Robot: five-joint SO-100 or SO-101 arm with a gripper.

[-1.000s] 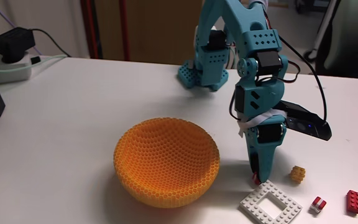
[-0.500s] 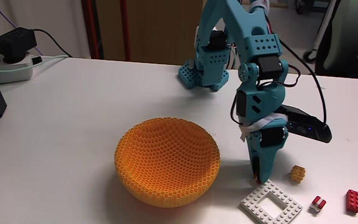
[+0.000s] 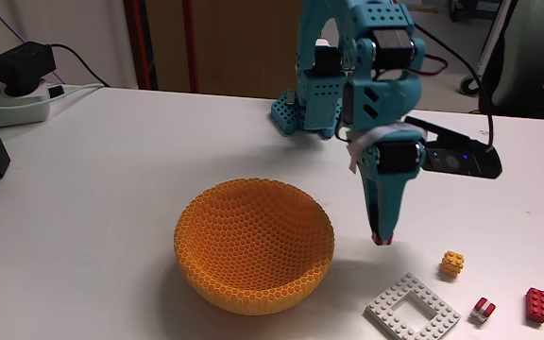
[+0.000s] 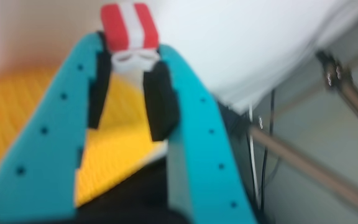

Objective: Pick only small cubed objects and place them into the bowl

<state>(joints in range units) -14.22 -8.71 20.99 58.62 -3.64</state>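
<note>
Now gripper (image 4: 129, 59) pinches striped cube (image 4: 128, 26) beside honeycomb bowl (image 3: 253, 247).

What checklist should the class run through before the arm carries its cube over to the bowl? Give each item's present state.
1. Grip: the gripper is shut on the red-and-white cube, held at the very fingertips: ok, but shallow.
2. Lift: in the fixed view the gripper hangs above the table: ok.
3. Height over the bowl rim: cannot tell.
4. Path: the white frame plate and yellow cube lie away from the bowl side: ok.
5. Bowl upright, mouth open: ok.
6. Remaining striped cube untouched: ok.
</note>
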